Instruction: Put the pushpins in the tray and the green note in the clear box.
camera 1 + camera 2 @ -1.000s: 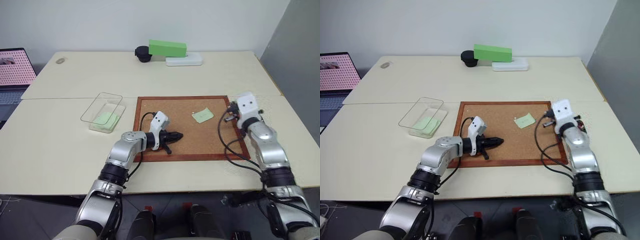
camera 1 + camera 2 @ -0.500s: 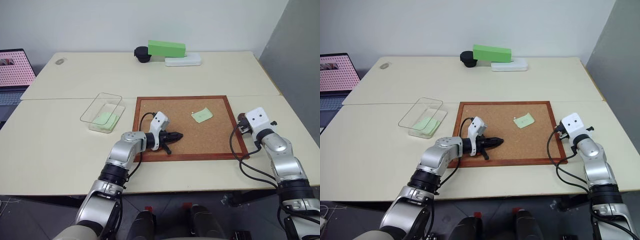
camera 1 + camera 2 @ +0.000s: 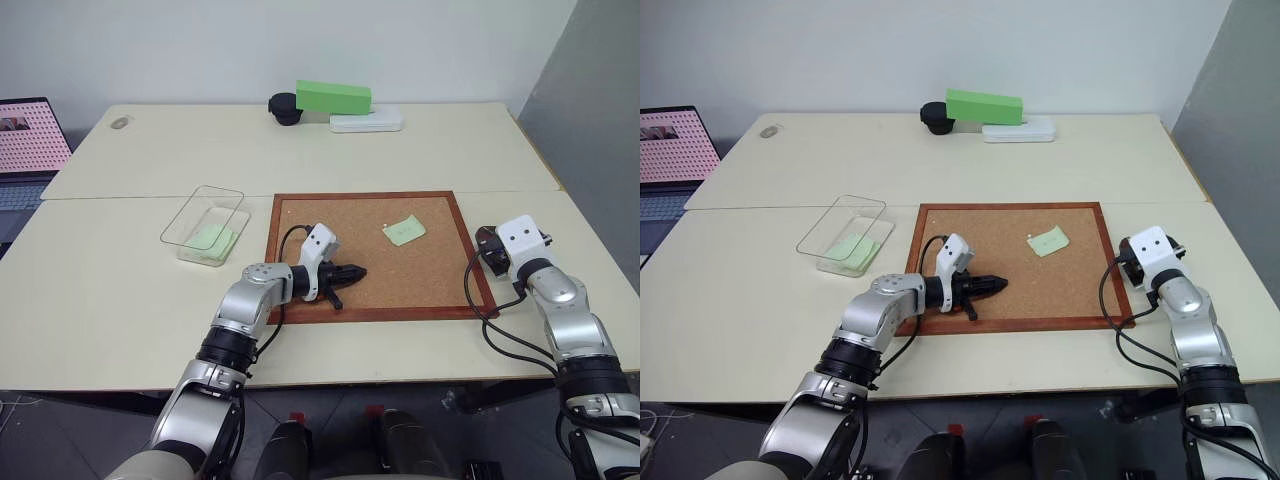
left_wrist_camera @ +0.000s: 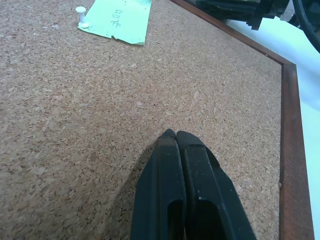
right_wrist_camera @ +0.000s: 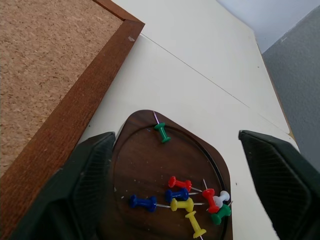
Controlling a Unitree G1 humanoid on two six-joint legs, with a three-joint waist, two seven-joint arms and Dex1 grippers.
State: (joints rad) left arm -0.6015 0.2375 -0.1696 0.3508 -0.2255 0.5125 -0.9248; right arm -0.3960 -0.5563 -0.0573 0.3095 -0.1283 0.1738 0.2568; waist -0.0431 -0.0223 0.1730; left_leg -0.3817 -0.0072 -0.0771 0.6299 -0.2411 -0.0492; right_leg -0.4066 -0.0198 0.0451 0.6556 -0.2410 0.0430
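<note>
Here the left gripper [image 4: 175,136] has its two black fingers pressed flat together with nothing between them, its tip poised low over bare cork near the front of the cork board [image 3: 420,275]; whether it touches the cork I cannot tell. The right gripper [image 5: 175,150] has its fingers spread wide, one on each side of the tray [image 5: 135,165], and holds nothing. That dark red-brown tray sits on the table [image 3: 130,300] just beside the board's right frame, apart from the wood by a thin strip of tabletop. Inside it lie the pushpins [image 5: 180,192]: a green one alone near the far rim, and red, blue, yellow, white and another green one bunched toward the near side. One more white pushpin [image 4: 81,15] stands upright in the cork, touching a corner of the green note [image 3: 404,231], which lies flat on the right half of the board toward its back edge. The clear box [image 3: 207,225] rests on the table just left of the board's left frame, with a pale green slip [image 3: 212,237] already lying in it. Between the shut left gripper and the note the cork is bare. At the table's far edge, well apart from everything else, a bright green block [image 3: 334,97] rests across a black object [image 3: 285,108] and a flat white case [image 3: 367,121]. A laptop [image 3: 30,140] sits off the table's left end.
</note>
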